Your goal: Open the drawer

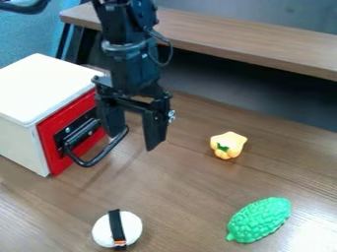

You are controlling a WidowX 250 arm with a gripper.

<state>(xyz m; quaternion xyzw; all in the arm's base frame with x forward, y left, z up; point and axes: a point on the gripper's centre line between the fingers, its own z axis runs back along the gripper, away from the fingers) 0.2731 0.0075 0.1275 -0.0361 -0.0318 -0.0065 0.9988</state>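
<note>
Red drawer [66,117]: left side of the frame, set in the white box [46,86]. Front appears flush with the box; treat as closed. The black handle [104,153] projects from it toward the lower right.

Gripper [135,141]: upper centre-left of the frame, hanging down, fingers apart. The finger nearer the drawer overlaps the far end of the handle.

Procedure (recommended):
1. Confirm that one finger is inside the handle loop, or that the bar lies between both fingers, before any pull.
2. Seat the gripper low enough that the bar cannot slip off a fingertip.
3. Pull straight out from the red front, toward the lower right, level with the table [191,197]. Avoid lift or twist; either may bind the drawer or drag the box.

Visibility limits: it cannot be told whether the near finger touches the handle, sits within the loop or only passes above it. Part of the red front is hidden behind that finger. The box is cut off at the left edge, the arm at the top.
</note>
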